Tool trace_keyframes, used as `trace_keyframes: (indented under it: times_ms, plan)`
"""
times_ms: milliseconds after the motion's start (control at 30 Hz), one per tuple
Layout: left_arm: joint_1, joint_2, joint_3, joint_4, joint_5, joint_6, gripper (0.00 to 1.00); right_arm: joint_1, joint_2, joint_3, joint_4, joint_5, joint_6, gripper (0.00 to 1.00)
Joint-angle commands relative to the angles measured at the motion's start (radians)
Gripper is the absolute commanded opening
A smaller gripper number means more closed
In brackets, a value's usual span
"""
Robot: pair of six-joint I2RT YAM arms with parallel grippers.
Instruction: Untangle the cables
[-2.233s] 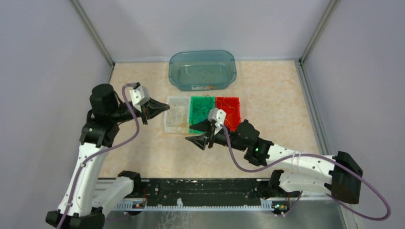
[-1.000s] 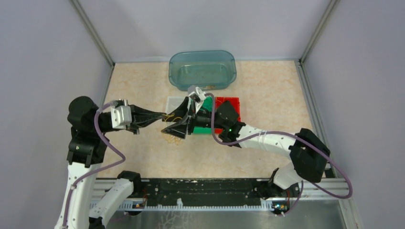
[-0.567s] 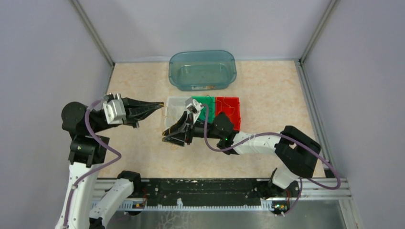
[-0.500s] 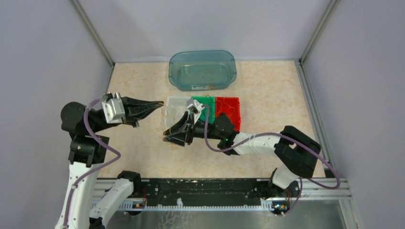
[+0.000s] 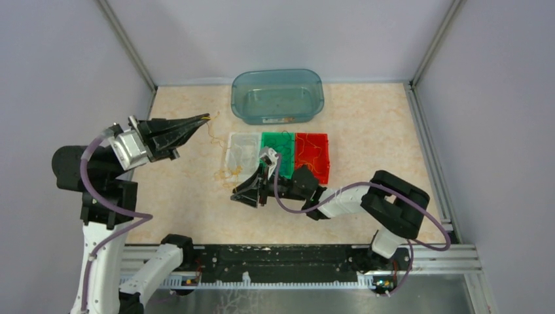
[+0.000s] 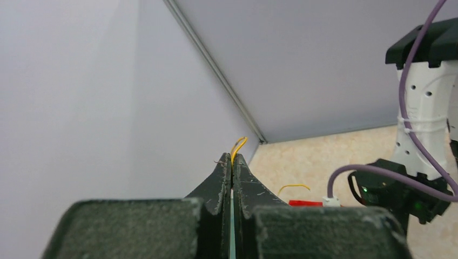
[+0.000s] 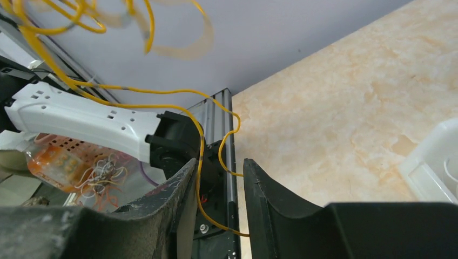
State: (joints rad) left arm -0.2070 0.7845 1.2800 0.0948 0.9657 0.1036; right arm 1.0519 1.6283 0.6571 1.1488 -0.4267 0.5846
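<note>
Left gripper (image 6: pixel 232 158) clamps tight on the yellow cable (image 6: pixel 238 143), its end poking just beyond.

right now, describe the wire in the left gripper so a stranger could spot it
Find the blue-green tub at the back of the table, then look left to the raised left gripper. The yellow wire pokes from its shut tips as a hair-thin loop; unlike the wires lying in the trays, it hangs in mid-air.
</note>
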Motion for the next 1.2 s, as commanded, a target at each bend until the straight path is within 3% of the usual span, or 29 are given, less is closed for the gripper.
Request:
trace_keyframes:
  times_ms: [0,133,200,300,367,433,567,700,900,1067,1167]
  plan:
    - [0.001,0.02,0.066,0.066,-0.037,0.009,0.0,0.005,0.01,-0.012,0.094,0.04,-0.004,0.35]
    - [0.001,0.028,0.091,0.076,-0.046,0.0,0.0,0.005,0.017,-0.039,0.108,0.067,-0.008,0.26]
    - [0.001,0.032,0.104,0.062,-0.046,0.008,0.0,0.005,0.013,-0.056,0.114,0.068,-0.012,0.26]
    - [0.001,0.026,0.105,0.023,-0.041,0.039,0.0,0.006,-0.058,-0.113,0.081,0.107,-0.051,0.41]
    - [0.001,0.018,0.093,-0.004,-0.036,0.051,0.0,0.001,-0.148,-0.151,0.008,0.153,-0.103,0.58]
    - [0.001,0.014,0.083,-0.022,-0.018,0.057,0.0,-0.007,-0.254,-0.162,-0.101,0.171,-0.166,0.67]
    - [0.001,0.011,0.08,-0.068,0.053,0.048,0.0,-0.034,-0.507,-0.122,-0.354,0.215,-0.304,0.76]
    - [0.001,0.018,0.081,-0.098,0.115,0.027,0.0,-0.071,-0.636,-0.001,-0.574,0.216,-0.421,0.79]
    - [0.001,0.02,0.091,-0.122,0.16,0.002,0.0,-0.081,-0.615,0.214,-0.753,0.151,-0.548,0.8]
    - [0.001,0.014,0.087,-0.111,0.149,-0.007,0.0,-0.082,-0.518,0.296,-0.736,0.102,-0.547,0.81]
    - [0.001,0.004,0.08,-0.114,0.122,0.016,0.0,-0.082,-0.503,0.242,-0.67,0.106,-0.509,0.8]
